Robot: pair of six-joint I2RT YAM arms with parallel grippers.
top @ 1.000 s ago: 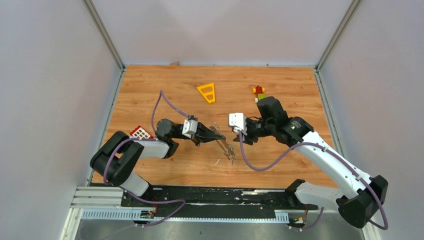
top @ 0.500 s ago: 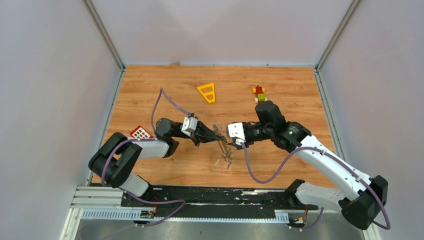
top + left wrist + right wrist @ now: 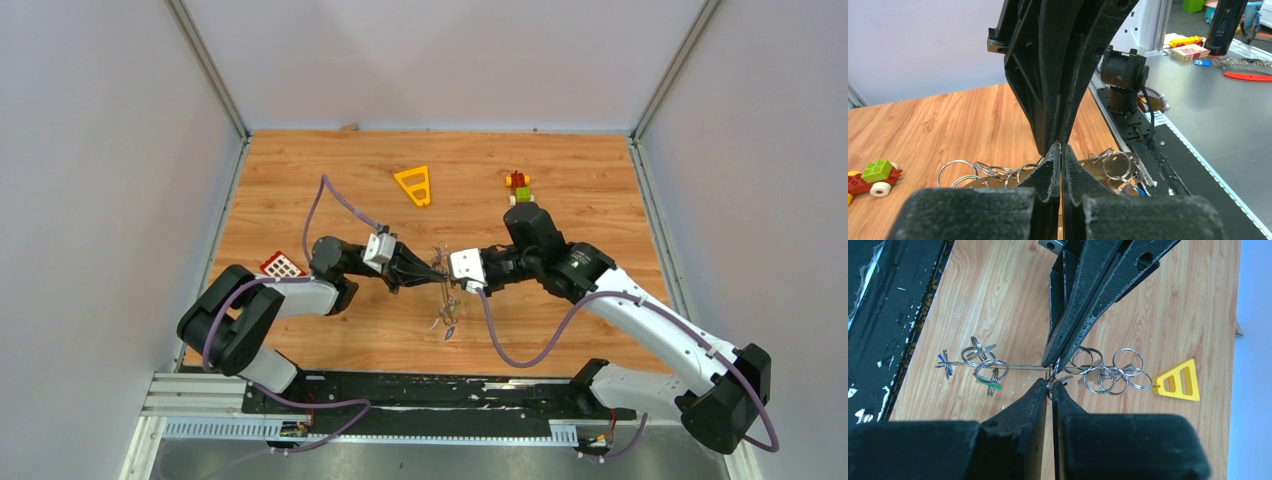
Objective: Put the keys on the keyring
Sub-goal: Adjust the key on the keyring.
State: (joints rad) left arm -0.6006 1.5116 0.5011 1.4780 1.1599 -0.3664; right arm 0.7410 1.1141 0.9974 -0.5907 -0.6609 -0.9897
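Top external view: the left gripper [image 3: 433, 275] and the right gripper [image 3: 456, 281] are met tip to tip over the middle of the wooden table [image 3: 320, 170]. The keyring [image 3: 445, 300] is pinched between the fully closed left fingers and stretches out level to both sides of them, with rings spread along it on both sides. The right fingers are closed to a thin slit on the keyring's wire, just beside the left tips
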